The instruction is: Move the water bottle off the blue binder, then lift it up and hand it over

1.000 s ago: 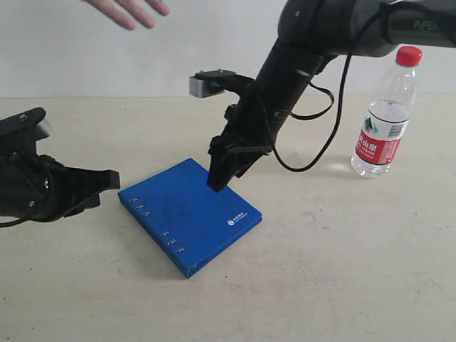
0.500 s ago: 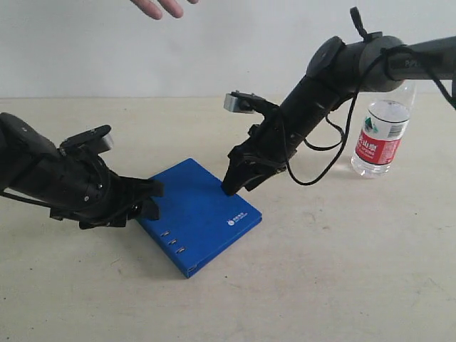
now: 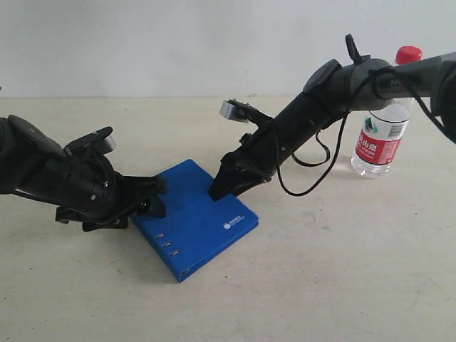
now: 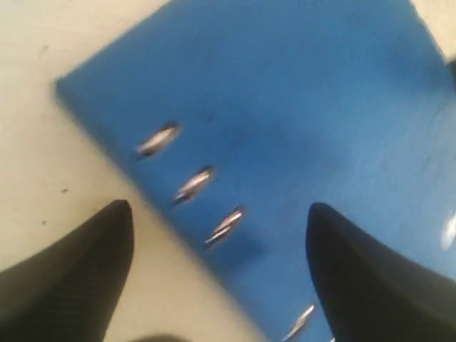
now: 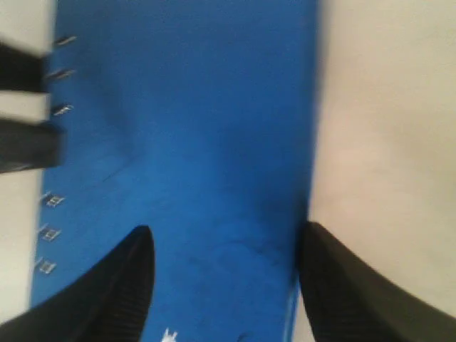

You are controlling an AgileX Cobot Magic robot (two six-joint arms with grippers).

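Now, bottle (image 3: 383, 128): upright on the tabletop (image 3: 342, 271), well apart from the binder (image 3: 192, 214).
Left fingers (image 4: 71, 285): spread wide, empty, at the binder's riveted edge.
Right fingers (image 5: 107, 292): apart, low over the binder's opposite edge, perhaps touching.

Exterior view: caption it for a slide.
Left gripper and right gripper, both open, flank the blue binder; the water bottle stands aside on the table.

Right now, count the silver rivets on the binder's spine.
6 rivets along the blue binder spine: three by the left gripper, three further along. The gripper may hide others.
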